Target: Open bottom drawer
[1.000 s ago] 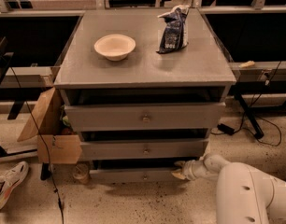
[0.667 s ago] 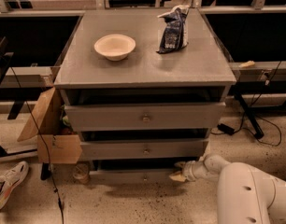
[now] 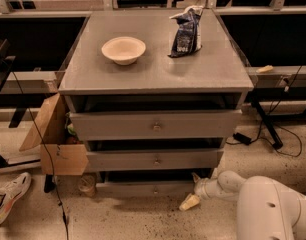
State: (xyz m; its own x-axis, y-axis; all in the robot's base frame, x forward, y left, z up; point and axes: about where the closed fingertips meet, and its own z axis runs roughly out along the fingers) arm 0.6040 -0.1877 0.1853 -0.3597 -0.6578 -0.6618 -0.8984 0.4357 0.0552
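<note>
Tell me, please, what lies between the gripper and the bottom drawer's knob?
Camera view: bare front of the bottom drawer, from the gripper at its right end to the knob.

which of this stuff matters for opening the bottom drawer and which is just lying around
For the job: bottom drawer, lowest of three; hand, open, at the drawer's right end near the floor.

Lying about: bowl and bag on top; cardboard box and shoe on the floor at left.
</note>
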